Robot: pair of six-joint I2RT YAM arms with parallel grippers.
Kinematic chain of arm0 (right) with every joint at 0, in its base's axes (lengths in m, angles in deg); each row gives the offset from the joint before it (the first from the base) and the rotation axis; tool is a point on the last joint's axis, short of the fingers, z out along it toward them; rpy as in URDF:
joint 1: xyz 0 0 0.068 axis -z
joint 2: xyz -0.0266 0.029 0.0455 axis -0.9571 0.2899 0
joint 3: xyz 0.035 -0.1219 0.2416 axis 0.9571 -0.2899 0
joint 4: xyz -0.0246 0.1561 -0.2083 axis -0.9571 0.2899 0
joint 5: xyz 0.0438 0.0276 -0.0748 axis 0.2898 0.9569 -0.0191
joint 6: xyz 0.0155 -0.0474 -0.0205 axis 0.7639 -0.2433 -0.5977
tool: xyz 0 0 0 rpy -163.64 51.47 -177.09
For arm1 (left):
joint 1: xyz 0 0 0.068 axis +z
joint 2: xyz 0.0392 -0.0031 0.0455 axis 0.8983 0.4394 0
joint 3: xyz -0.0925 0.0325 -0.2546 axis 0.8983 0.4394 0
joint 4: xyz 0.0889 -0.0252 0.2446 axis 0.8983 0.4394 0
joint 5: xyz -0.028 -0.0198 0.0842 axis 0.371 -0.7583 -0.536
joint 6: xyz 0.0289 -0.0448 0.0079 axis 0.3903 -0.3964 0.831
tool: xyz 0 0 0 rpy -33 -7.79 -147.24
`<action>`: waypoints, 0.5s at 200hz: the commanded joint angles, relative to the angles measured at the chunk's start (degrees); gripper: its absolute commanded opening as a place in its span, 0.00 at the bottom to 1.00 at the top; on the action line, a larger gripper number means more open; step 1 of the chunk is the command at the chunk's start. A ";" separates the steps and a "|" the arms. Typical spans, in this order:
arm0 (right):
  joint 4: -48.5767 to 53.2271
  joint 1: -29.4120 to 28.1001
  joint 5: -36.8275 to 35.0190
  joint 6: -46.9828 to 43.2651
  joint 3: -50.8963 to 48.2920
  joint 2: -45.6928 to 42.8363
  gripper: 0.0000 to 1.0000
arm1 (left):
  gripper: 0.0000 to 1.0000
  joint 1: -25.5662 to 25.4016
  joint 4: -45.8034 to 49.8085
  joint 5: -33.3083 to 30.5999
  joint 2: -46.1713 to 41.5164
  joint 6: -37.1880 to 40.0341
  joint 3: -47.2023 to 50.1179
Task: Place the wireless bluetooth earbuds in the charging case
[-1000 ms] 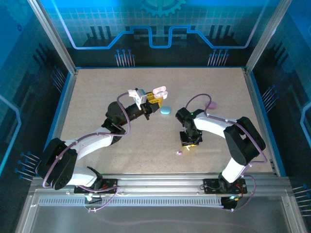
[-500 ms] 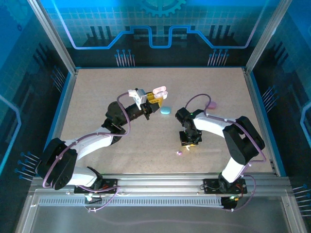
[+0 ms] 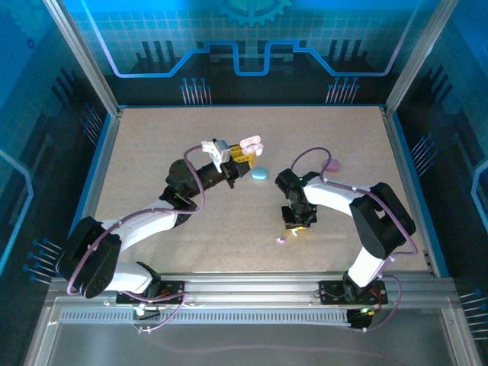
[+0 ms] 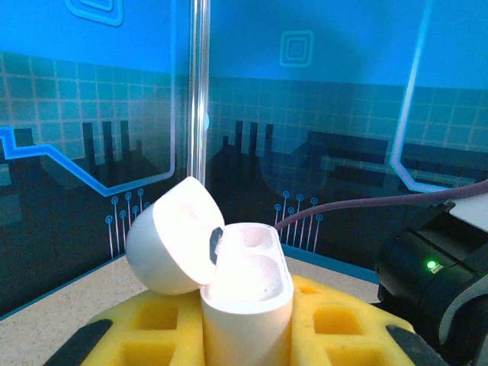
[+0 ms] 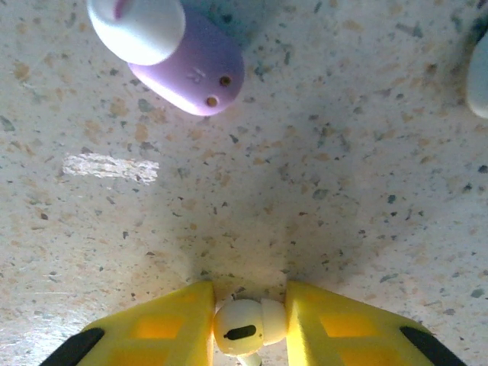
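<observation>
**While both jaws are loaded: case aloft, white bud low on the tabletop**

As seen from overhead, the left jaws are clamped on the white charging case, held clear of the tabletop near its middle. In the left wrist view the case stands upright between the yellow pads. Its lid is swung open to the left, and the two wells face up. Glare hides the inside of the wells.

Right jaws point down at the tabletop, well apart from the case. The right wrist view shows them closed on a white earbud, pinched between their yellow pads just above the speckled surface.

Surroundings:
- A purple earbud with a white tip lies loose on the tabletop near the right jaws; overhead it is a small dot on their near side.
- A light blue case sits on the tabletop between the two arms, just below the raised case.
- A pink case rests farther right, beside the right arm's cable.
- A pale rounded thing is cut off at the wrist view's right edge; cannot tell what it is.
</observation>
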 commanded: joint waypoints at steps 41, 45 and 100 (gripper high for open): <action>2.29 -0.34 1.06 0.87 0.60 -5.62 0.28 | 0.20 -0.35 0.02 -0.28 0.20 0.41 -0.70; 2.29 -0.28 0.95 0.91 0.79 -6.33 0.28 | 0.20 -0.33 0.09 -0.42 0.29 0.41 -0.74; -1.33 1.33 -0.36 0.54 10.07 -23.89 0.29 | 0.19 -1.26 1.28 -5.55 3.21 -0.49 -1.97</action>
